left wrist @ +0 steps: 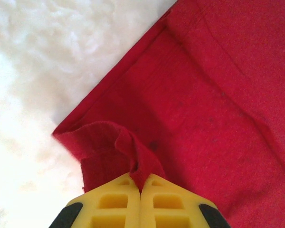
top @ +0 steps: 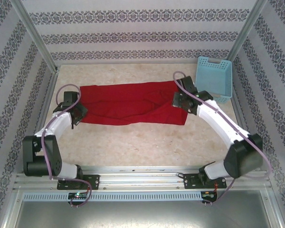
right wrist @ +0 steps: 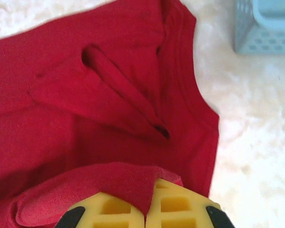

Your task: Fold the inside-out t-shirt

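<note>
The inside-out t-shirt (top: 128,104) is plain red cloth, spread in a wide band across the middle of the table. At its left end my left gripper (top: 76,115) is shut on a pinch of the shirt's near corner (left wrist: 133,161); the cloth runs up between the yellow fingers (left wrist: 118,199). At the right end my right gripper (top: 180,102) is shut on a fold of the shirt (right wrist: 133,183), which drapes over the left yellow finger (right wrist: 109,209). A sleeve fold (right wrist: 123,102) lies beyond it.
A light blue plastic basket (top: 215,78) stands at the back right, close to the right arm; its corner (right wrist: 263,26) shows in the right wrist view. Patterned walls and metal posts enclose the pale table (top: 147,142).
</note>
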`<action>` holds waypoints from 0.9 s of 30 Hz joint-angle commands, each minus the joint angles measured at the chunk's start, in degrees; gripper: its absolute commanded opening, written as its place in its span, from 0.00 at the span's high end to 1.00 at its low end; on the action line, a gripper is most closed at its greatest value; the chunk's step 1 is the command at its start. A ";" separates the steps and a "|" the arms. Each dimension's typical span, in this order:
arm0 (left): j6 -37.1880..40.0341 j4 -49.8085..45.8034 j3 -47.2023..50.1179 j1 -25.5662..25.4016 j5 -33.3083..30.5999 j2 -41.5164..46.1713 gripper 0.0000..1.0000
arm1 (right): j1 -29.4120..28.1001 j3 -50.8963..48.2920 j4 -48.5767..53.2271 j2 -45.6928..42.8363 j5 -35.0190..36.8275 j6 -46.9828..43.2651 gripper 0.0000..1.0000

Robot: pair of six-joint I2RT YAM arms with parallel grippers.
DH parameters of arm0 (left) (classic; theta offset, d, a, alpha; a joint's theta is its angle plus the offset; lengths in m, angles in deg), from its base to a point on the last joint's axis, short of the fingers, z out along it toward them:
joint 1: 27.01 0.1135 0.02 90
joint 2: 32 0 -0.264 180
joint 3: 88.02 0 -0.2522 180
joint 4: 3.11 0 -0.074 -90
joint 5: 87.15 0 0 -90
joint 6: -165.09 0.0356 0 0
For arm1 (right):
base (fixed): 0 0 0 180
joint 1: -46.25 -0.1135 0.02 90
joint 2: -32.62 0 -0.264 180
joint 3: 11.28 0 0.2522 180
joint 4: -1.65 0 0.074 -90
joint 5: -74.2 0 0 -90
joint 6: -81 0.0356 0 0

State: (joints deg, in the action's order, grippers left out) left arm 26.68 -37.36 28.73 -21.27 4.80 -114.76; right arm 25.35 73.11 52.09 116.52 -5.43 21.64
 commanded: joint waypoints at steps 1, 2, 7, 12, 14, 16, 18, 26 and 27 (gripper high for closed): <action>-1.39 1.14 -4.19 0.62 -1.15 -4.01 1.00 | 1.52 5.54 -1.27 6.20 2.69 -3.99 1.00; -1.34 0.77 -5.27 0.61 -1.46 -5.18 1.00 | 2.06 7.26 -1.14 8.11 2.97 -4.38 1.00; -0.94 -0.63 -10.34 0.81 -3.91 -9.99 1.00 | 3.86 14.09 -1.39 16.31 2.24 -5.15 1.00; -0.66 -1.74 -14.43 2.19 -4.42 -14.34 1.00 | 4.29 20.01 -0.91 21.97 3.05 -5.78 1.00; -0.52 -1.75 -15.62 2.84 -4.23 -15.81 1.00 | 4.24 22.04 -0.62 23.87 3.35 -6.14 1.00; -0.38 -2.01 -17.05 3.31 -4.14 -17.30 1.00 | 4.20 23.89 -0.30 25.45 3.83 -6.55 1.00; -0.38 -1.47 -17.52 3.40 -4.32 -17.90 1.00 | 4.15 24.55 -0.71 26.23 4.60 -6.64 1.00; 0.45 -0.86 -20.81 3.50 -3.02 -22.11 0.98 | 4.38 26.74 -1.52 29.80 6.44 -7.32 1.00; 0.80 -1.03 -21.69 3.48 -2.88 -22.80 0.98 | 4.51 27.13 -1.62 30.38 6.73 -7.43 1.00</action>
State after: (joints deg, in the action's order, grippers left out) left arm 26.62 -37.47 9.73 -18.52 2.42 -136.10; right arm 29.28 98.09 50.72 145.22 -1.47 15.38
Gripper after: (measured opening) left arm 0.047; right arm 0.060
